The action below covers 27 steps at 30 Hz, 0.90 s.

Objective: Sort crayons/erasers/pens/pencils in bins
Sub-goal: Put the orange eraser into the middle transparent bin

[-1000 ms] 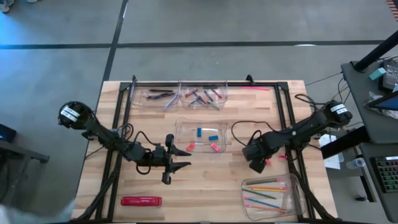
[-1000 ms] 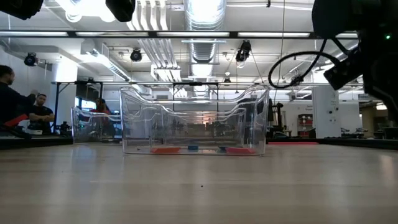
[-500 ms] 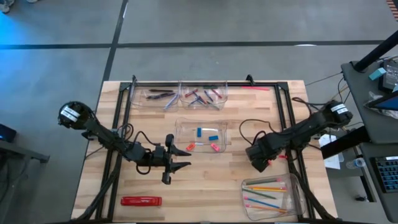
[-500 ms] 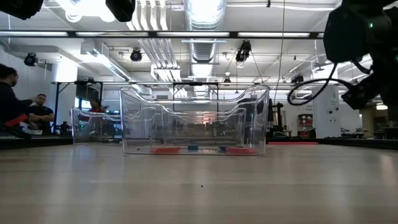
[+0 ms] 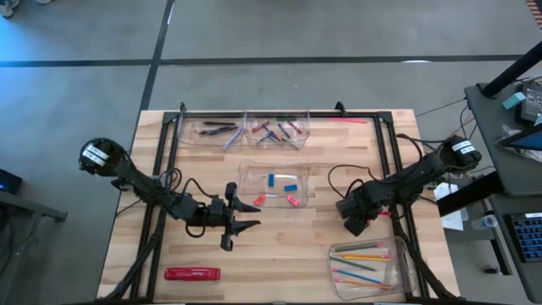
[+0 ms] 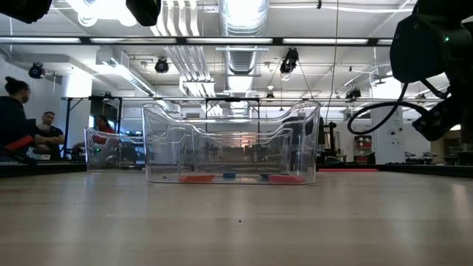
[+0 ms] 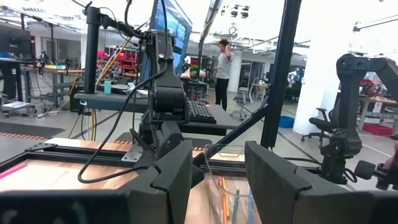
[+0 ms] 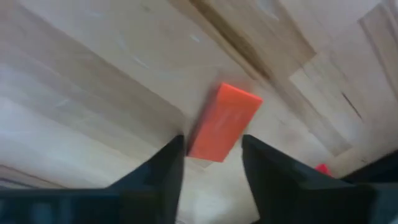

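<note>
High view: 4 bins (image 5: 275, 184), red pack (image 5: 192, 274)

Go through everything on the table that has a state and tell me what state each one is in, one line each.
Right hand: down at the table, fingers either side of the small red block eraser, grip not confirmed.
Left hand: open, empty, waiting above the wood.
Clear plastic middle bin: holds blue and pink erasers.
Clear near-right bin: holds pencils.
Two clear far bins: hold pens and crayons.
Long red flat pack: lying loose on the table.
</note>
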Each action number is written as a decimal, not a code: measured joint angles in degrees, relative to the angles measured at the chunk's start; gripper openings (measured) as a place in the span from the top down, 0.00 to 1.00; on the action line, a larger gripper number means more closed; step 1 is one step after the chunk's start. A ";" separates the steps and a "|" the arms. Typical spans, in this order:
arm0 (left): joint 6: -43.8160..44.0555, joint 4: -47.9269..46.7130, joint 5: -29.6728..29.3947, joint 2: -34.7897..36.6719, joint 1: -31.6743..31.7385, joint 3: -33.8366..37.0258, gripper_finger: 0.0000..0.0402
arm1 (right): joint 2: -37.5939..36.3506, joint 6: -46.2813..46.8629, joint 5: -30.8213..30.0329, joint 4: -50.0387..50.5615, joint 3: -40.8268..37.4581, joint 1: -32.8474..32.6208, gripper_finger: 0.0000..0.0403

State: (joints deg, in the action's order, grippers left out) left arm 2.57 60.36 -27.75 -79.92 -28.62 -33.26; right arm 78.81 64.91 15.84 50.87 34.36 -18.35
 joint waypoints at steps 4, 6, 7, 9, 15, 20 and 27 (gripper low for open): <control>0.00 0.00 -0.02 0.00 0.00 0.00 0.67 | 0.00 -0.96 0.00 -1.25 -0.17 0.00 0.80; 0.00 0.00 0.00 0.00 0.00 0.00 0.67 | 0.00 -1.49 -0.03 -1.55 -0.18 0.25 0.86; 0.00 0.00 0.00 0.00 0.00 0.00 0.67 | -0.06 -1.62 -0.10 -1.59 -0.14 0.32 0.88; 0.00 0.00 -0.01 0.00 0.00 0.00 0.67 | -0.43 -1.96 -0.41 -1.53 0.00 0.66 0.91; 0.00 0.00 0.00 0.00 0.02 0.00 0.67 | -2.13 -3.68 -0.43 -0.58 1.51 2.03 0.92; 0.00 0.00 -0.01 0.00 0.02 0.00 0.67 | -3.44 -4.23 -4.57 -1.12 2.92 2.43 0.93; 0.00 -0.07 0.00 0.02 0.02 0.00 0.67 | -4.44 -4.61 -7.00 -1.26 5.48 2.66 0.95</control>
State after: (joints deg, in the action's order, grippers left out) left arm 2.57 60.29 -27.75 -79.90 -28.60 -33.26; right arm 74.37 60.30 8.84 49.61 39.84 -15.68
